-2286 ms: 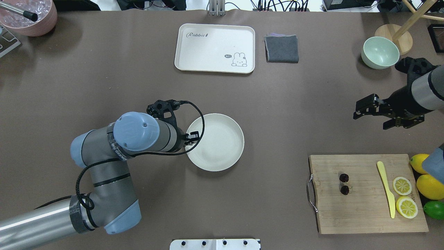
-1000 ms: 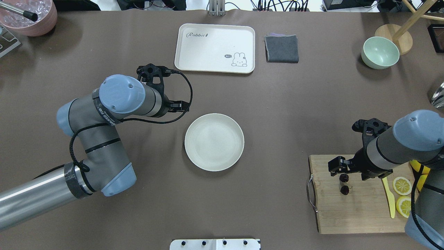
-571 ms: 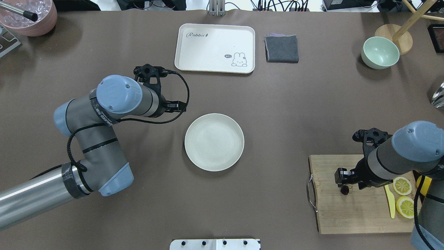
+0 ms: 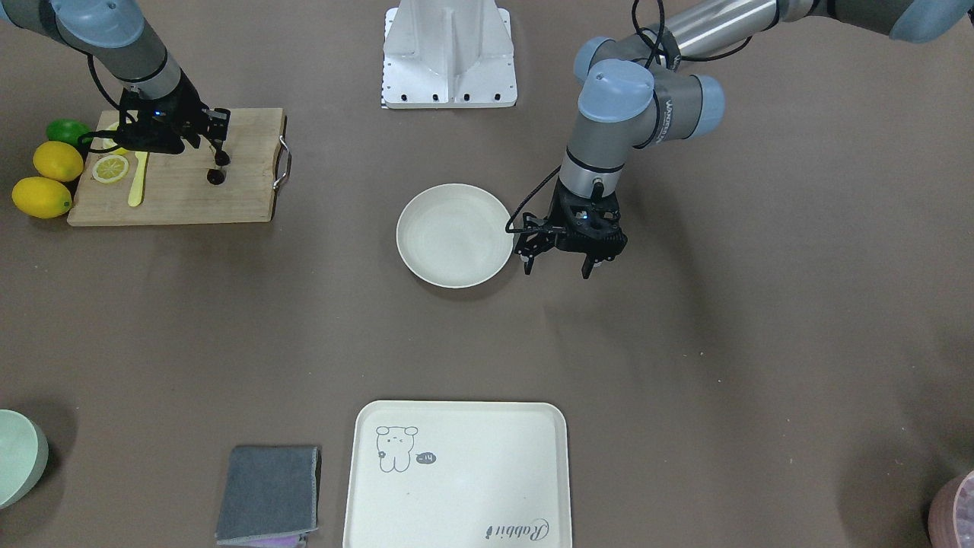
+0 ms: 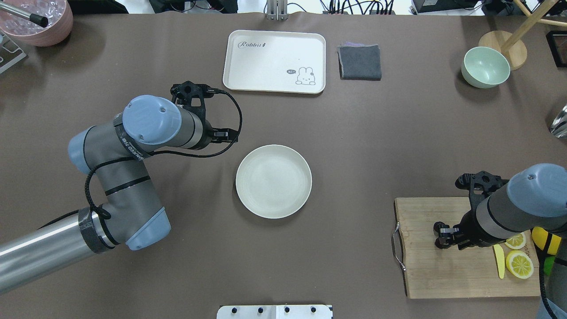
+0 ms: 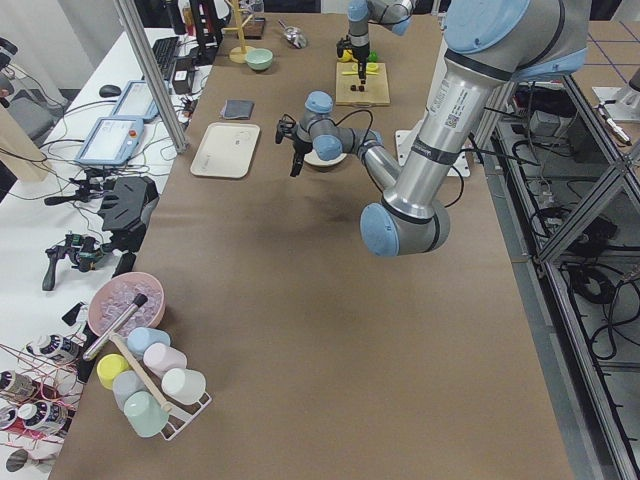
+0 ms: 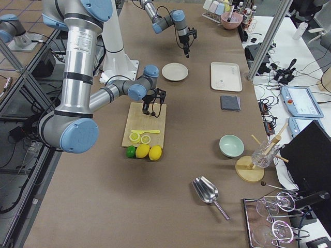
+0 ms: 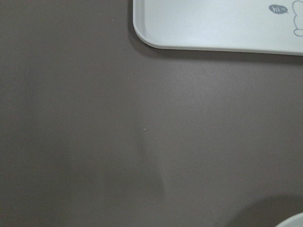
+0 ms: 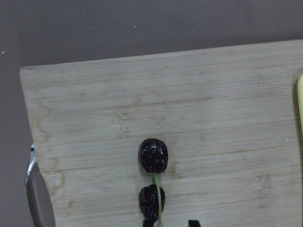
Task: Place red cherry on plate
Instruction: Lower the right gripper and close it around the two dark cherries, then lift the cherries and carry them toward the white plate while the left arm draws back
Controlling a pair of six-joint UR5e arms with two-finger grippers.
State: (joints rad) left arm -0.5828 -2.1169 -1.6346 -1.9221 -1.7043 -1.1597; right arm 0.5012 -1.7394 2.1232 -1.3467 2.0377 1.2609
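My right gripper (image 9: 169, 222) hangs over the cutting board (image 9: 227, 118), jaws parted astride the stem of the red cherry (image 9: 153, 155) and not yet clamped. The plate (image 5: 273, 181) sits bare, well apart. Grasping, carrying and releasing are all left. My left gripper (image 4: 557, 268) hangs spread and empty beside the plate.

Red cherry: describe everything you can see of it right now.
The red cherry is a pair of small, dark red, nearly black round fruits with a speckled sheen, joined by a thin green stem. Both lie on the wooden cutting board, toward its handle end. The right gripper hangs open by the nearer fruit, fingertips either side of the stem; contact cannot be told.
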